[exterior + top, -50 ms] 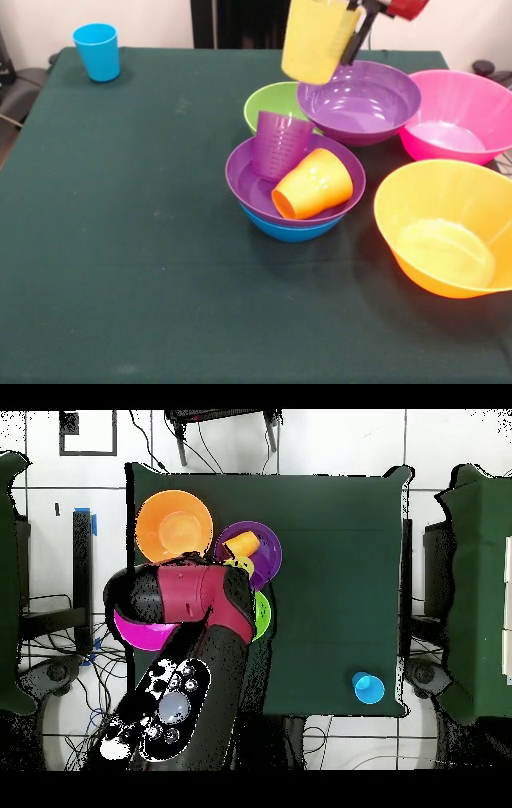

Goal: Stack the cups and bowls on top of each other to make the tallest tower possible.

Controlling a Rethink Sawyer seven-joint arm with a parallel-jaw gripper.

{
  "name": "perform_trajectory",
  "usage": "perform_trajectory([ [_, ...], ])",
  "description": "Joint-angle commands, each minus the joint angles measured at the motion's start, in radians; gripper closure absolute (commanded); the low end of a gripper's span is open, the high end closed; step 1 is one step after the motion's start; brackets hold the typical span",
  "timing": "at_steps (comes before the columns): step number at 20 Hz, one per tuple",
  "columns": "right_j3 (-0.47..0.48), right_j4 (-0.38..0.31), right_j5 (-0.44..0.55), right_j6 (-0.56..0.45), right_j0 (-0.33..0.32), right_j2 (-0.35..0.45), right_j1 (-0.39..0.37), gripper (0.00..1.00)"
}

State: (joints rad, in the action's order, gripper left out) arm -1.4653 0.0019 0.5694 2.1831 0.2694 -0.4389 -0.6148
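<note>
I have the yellow cup held in my jaws, clamped at its rim and hanging tilted, mouth up, above the rear purple bowl and the green bowl. The tower lies nearer the camera and lower: a blue bowl with a purple bowl nested in it, holding an upright translucent ribbed purple cup and a smooth orange cup on its side. Everything is glossy tapered plastic, so I judge it slippery; the blue cup stands well apart on the green cloth surface.
</note>
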Motion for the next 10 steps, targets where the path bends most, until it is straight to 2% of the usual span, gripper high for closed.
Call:
perform_trajectory([
  [1,-0.137,0.025,0.064,0.006,-0.042,0.160,-0.089,1.00],
  [7,-0.199,0.044,-0.022,0.033,-0.082,0.222,-0.071,1.00],
  [10,-0.215,0.057,-0.076,0.074,-0.082,0.246,-0.048,1.00],
])
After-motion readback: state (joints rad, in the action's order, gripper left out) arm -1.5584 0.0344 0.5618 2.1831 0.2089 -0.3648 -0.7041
